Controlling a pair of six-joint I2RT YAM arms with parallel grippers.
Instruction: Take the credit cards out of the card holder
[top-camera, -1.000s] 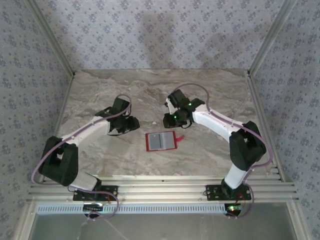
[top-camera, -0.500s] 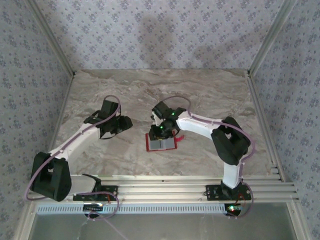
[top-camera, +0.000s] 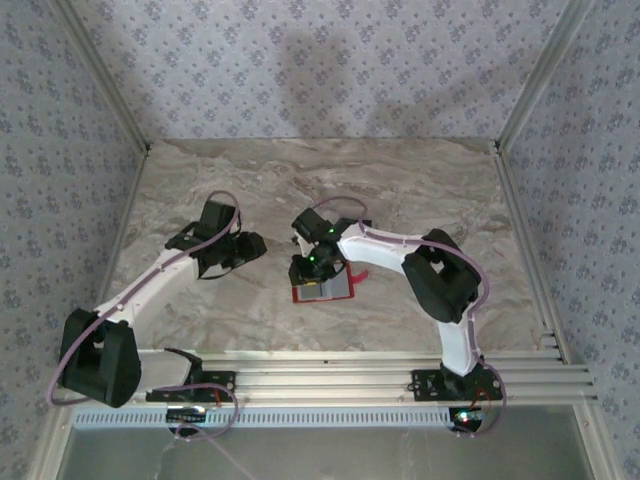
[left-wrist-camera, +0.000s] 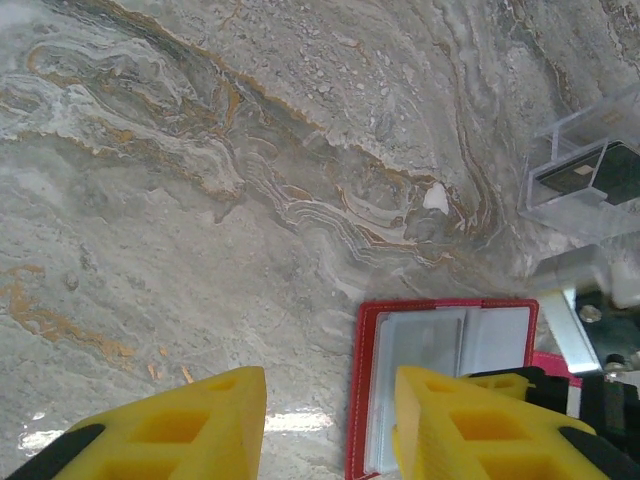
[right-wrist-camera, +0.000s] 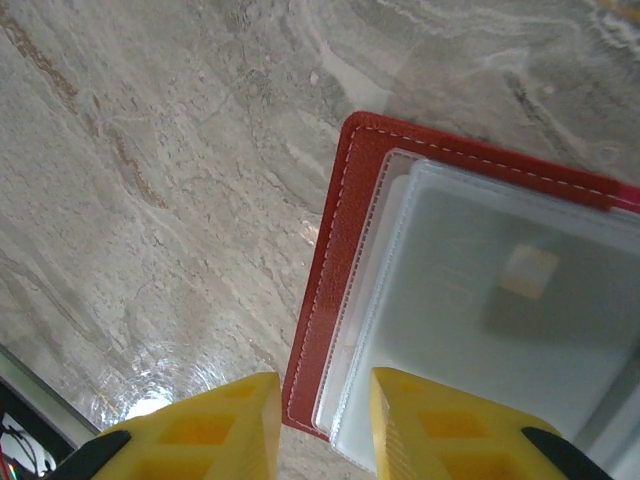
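The red card holder (top-camera: 322, 291) lies open and flat on the marble table. Pale credit cards (right-wrist-camera: 480, 300) sit inside it under clear sleeves, one with a small yellowish square. My right gripper (top-camera: 312, 268) hovers over the holder's far left part. In the right wrist view its fingers (right-wrist-camera: 322, 425) stand open, astride the card holder's (right-wrist-camera: 335, 300) near corner. My left gripper (top-camera: 243, 250) is just left of the holder and open. Bare table and the card holder's (left-wrist-camera: 440, 350) left edge lie between that left gripper's (left-wrist-camera: 330, 420) yellow fingers.
The holder's small red tab (top-camera: 357, 275) sticks out on its right side. A clear plastic piece with a dark panel (left-wrist-camera: 590, 170) lies beyond the holder. Patterned walls close the table on three sides, and an aluminium rail (top-camera: 320, 380) runs along the near edge.
My right gripper has swung left and toward me, from beside the holder to above it, and its jaws have widened a little. The left arm has shifted slightly left.
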